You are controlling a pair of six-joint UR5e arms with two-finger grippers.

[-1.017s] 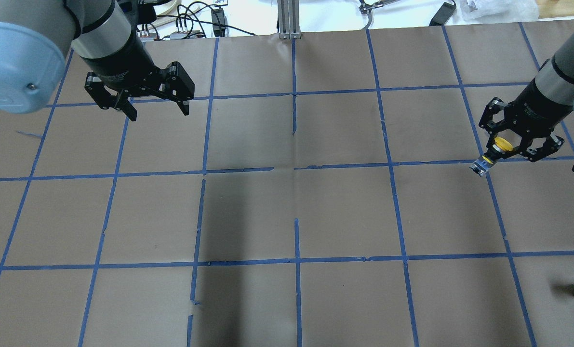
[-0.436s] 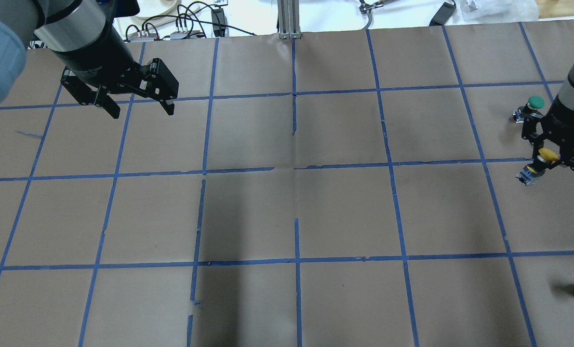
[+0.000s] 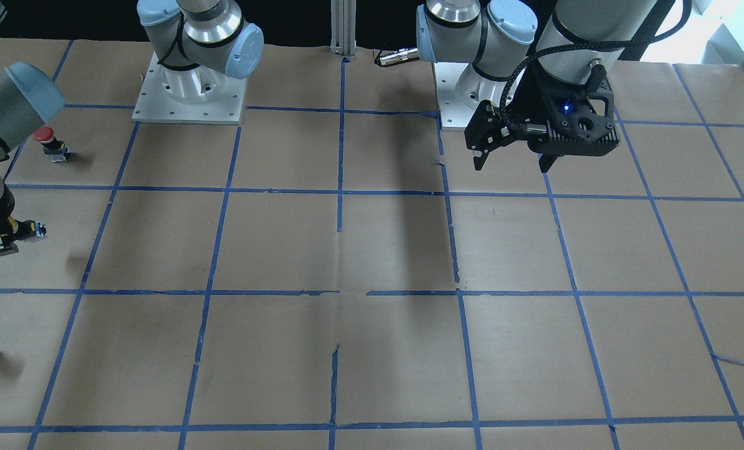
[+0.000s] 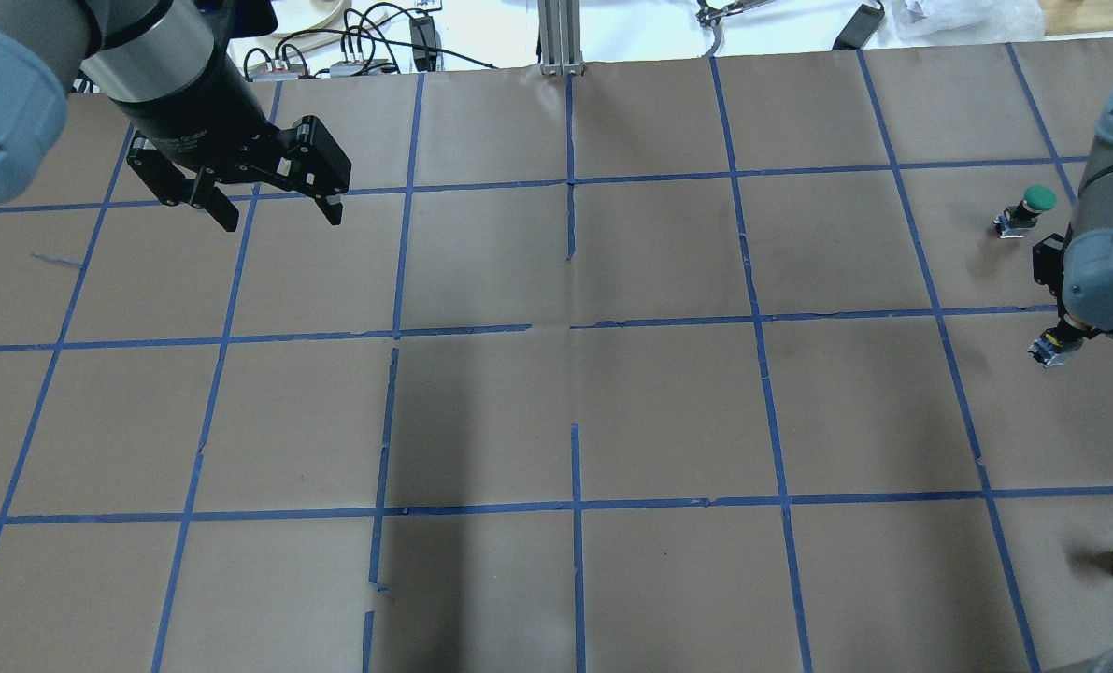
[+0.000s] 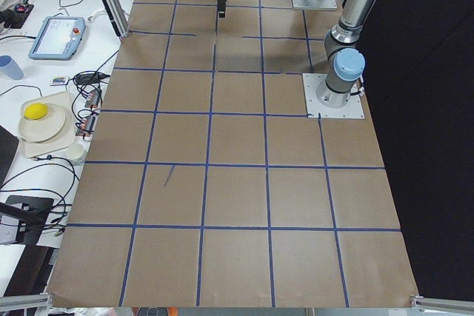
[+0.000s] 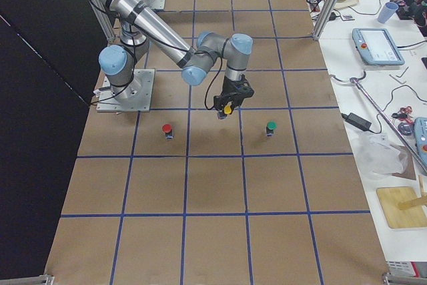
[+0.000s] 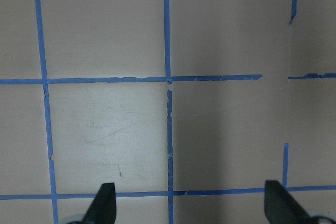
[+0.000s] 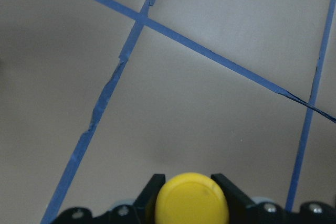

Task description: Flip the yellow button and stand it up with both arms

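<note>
1. Yellow button (image 8: pixel 191 199), right wrist view: the right gripper (image 8: pixel 188 180) is clamped on it just under the cap. The cap faces the wrist and the body is hidden behind it. We judge this hold leaves the contact block free for the other arm.
2. Overhead: the button sits at the far right edge, mostly under the arm's joint cap. Only its grey block shows, near the green button (image 4: pixel 1033 204). The left gripper (image 4: pixel 281 220) hangs well apart across the table, jaws spread and empty, idle while the right one lowers the button.
3. Front view: the red button (image 3: pixel 47 139) stands behind the held one.
4. Right side view: the button looks lifted off the table (image 6: pixel 267 198), between the red and green buttons.
5. Left wrist view: we see only bare paper between the spread fingertips.
6. Left side view: too small to tell.
</note>
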